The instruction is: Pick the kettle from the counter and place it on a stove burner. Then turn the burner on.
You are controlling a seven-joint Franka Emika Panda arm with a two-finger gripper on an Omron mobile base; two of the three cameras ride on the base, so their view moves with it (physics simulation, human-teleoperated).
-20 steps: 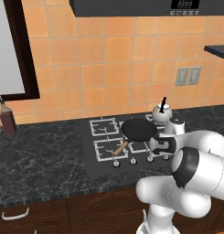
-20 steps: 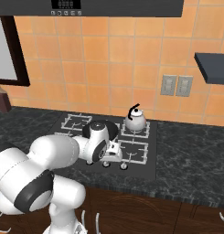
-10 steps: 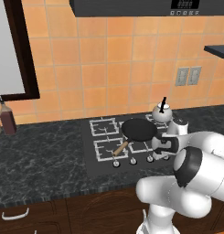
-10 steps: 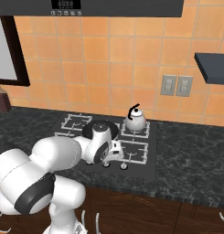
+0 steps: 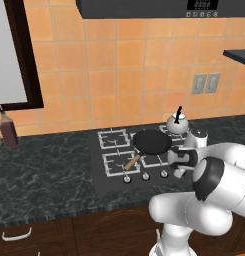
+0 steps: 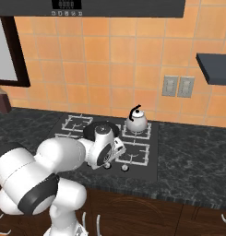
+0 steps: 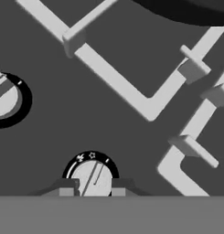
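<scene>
Change since a second ago: the base cameras give the same scene; the arm's wrist has turned and shifted a little to the right over the front edge of the cooktop [image 5: 101, 172], the kettle [image 6: 136, 120] and the frying pan [image 5: 152, 141] lie as before. The jaws have visibly turned in the base views.
Arm pose: the arm folds forward and down from the base, with the elbow bulking large in the foreground and the wrist turned low toward the front row of knobs.
Jaws: the gripper [image 7: 91, 191] has its two dark tips standing just either side of a round silver knob [image 7: 91, 177], a narrow gap apart; whether they press on it I cannot tell.
Knob ring: a black ring with small white marks circles that knob; a second knob [image 7: 4, 98] sits near, cut by the hand view's left edge.
Burner grates: pale wire prongs of a stove burner [image 7: 145, 98] cross the hand view beyond the knobs.
Frying pan: black, with a wooden handle, on a middle burner.
Kettle: upright on the back right stove burner [image 6: 137, 131], off the worktop [image 6: 193, 161], near the tiled wall.
Hidden: the wrist and elbow cover the right front burner in the left base view; the jaws are partly hidden behind the wrist in both base views.
</scene>
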